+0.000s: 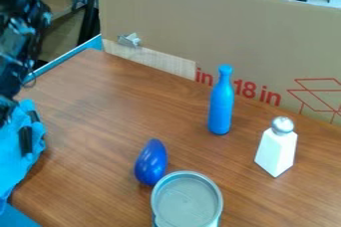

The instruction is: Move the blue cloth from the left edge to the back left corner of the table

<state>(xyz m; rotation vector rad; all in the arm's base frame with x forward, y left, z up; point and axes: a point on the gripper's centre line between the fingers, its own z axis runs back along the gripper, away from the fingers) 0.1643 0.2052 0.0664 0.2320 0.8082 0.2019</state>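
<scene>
At the left edge, the black gripper (8,109) hangs from the dark arm, right against a crumpled blue cloth-like thing (19,154) with black strips on it. Whether the gripper holds this cloth cannot be made out. A blue bottle (221,104) stands upright right of centre. To its lower right is a white shaker (276,150) with a silver top. A dark blue, egg-shaped object (152,162) lies on the table, close to the upper left of a round grey container (187,201) at the bottom edge.
The brown wooden table (110,121) runs below a tall cardboard panel (220,32) at the back. A metal clip (129,40) is at the panel's lower left. Blue edging (70,56) follows the table's far left side.
</scene>
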